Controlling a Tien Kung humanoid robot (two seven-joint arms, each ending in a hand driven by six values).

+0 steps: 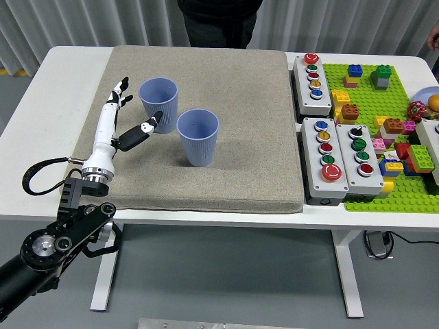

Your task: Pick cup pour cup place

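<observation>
- Two blue cups stand upright on the grey mat: the far cup to the left, the near cup just right of it.
- Left hand, fingers spread and empty, sits beside the far cup; whether its thumb touches is unclear.
- Person at the far edge is cut off.

Robot lab or test bench: white height-adjustable table with grey mat, push-button control boxes at right centre, green brick baseplate (toy blocks on it) far right, pleated grey curtain along top.
</observation>
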